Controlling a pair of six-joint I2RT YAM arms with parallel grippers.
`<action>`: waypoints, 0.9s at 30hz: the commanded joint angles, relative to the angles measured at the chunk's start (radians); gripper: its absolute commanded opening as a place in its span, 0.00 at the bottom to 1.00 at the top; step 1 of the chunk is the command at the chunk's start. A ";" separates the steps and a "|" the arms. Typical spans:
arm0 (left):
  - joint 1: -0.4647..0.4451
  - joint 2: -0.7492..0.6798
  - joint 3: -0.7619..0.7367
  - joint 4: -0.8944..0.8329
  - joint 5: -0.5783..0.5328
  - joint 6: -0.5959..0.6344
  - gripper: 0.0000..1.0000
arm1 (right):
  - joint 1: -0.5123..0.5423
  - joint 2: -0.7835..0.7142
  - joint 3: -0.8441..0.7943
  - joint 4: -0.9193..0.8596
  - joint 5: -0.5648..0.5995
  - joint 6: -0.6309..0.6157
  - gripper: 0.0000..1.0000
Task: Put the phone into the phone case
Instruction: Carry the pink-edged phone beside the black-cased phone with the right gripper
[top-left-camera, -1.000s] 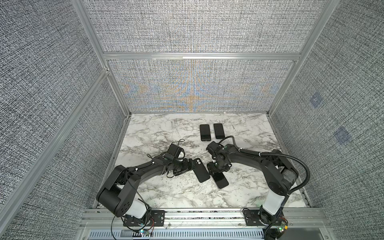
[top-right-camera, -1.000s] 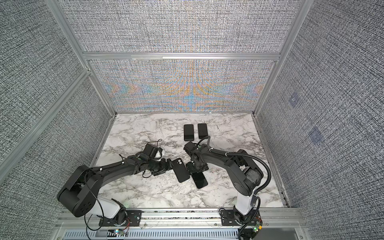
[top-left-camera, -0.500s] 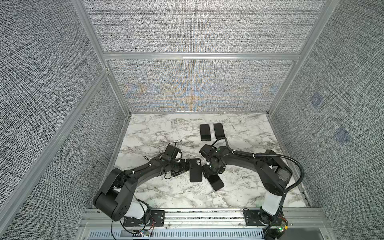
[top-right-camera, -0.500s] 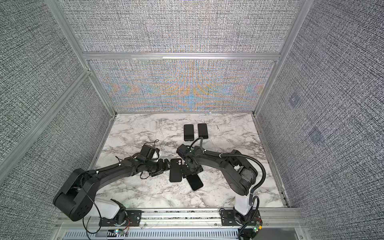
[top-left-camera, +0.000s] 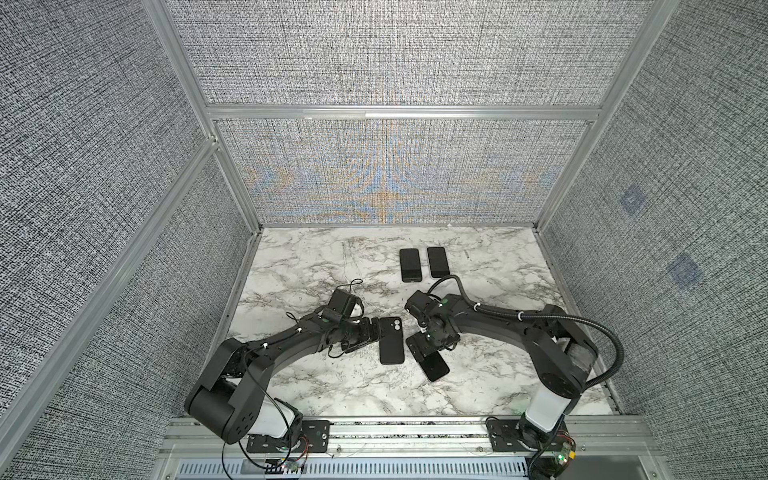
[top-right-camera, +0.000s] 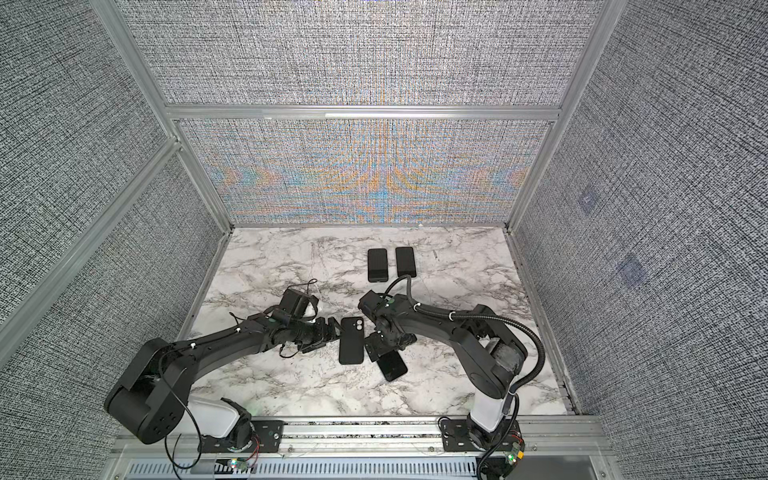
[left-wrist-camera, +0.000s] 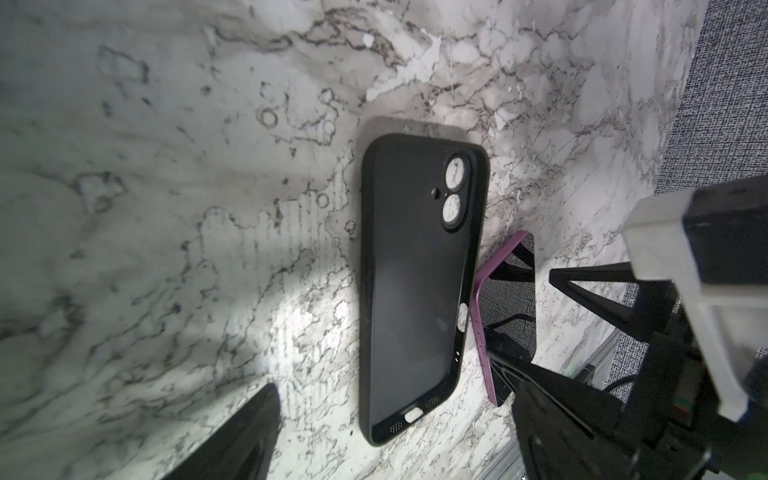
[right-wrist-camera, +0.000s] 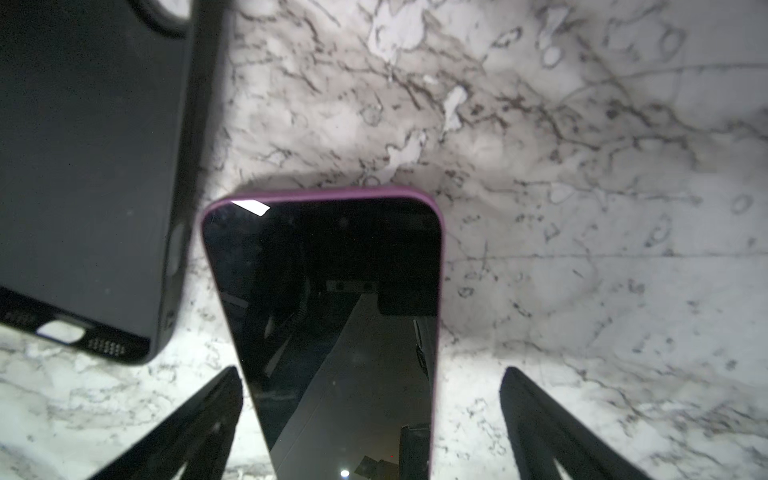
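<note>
The black phone case (top-left-camera: 391, 340) (top-right-camera: 352, 340) lies flat on the marble table (top-left-camera: 311, 270), hollow side up, its camera holes at the far end. The phone (top-left-camera: 434, 363) (top-right-camera: 392, 366), with a purple edge and a dark screen, lies slanted just right of it. My left gripper (top-left-camera: 376, 332) (left-wrist-camera: 390, 436) is open at the case's left side; in the left wrist view the case (left-wrist-camera: 419, 270) lies ahead between the fingers. My right gripper (top-left-camera: 422, 347) (right-wrist-camera: 372, 374) is open and straddles the phone (right-wrist-camera: 332, 311), with a gap on one side.
Two more black slabs, phones or cases, (top-left-camera: 410, 264) (top-left-camera: 437, 262) lie side by side near the back of the table. Grey fabric walls with aluminium rails close in three sides. A metal rail runs along the front edge.
The case has swung from slanted to straight and shifted slightly left beside the left gripper. The right gripper and the phone have also shifted left, and its jaws stand wider.
</note>
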 joint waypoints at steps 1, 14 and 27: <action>0.002 0.004 0.010 -0.005 0.001 0.009 0.89 | 0.000 -0.033 -0.041 -0.002 -0.041 0.006 0.99; 0.002 0.009 0.015 -0.007 0.009 0.004 0.89 | 0.019 -0.063 -0.090 0.070 -0.048 0.020 0.99; 0.002 -0.009 0.030 -0.050 -0.004 0.006 0.89 | 0.049 -0.021 -0.129 0.073 0.042 0.050 0.84</action>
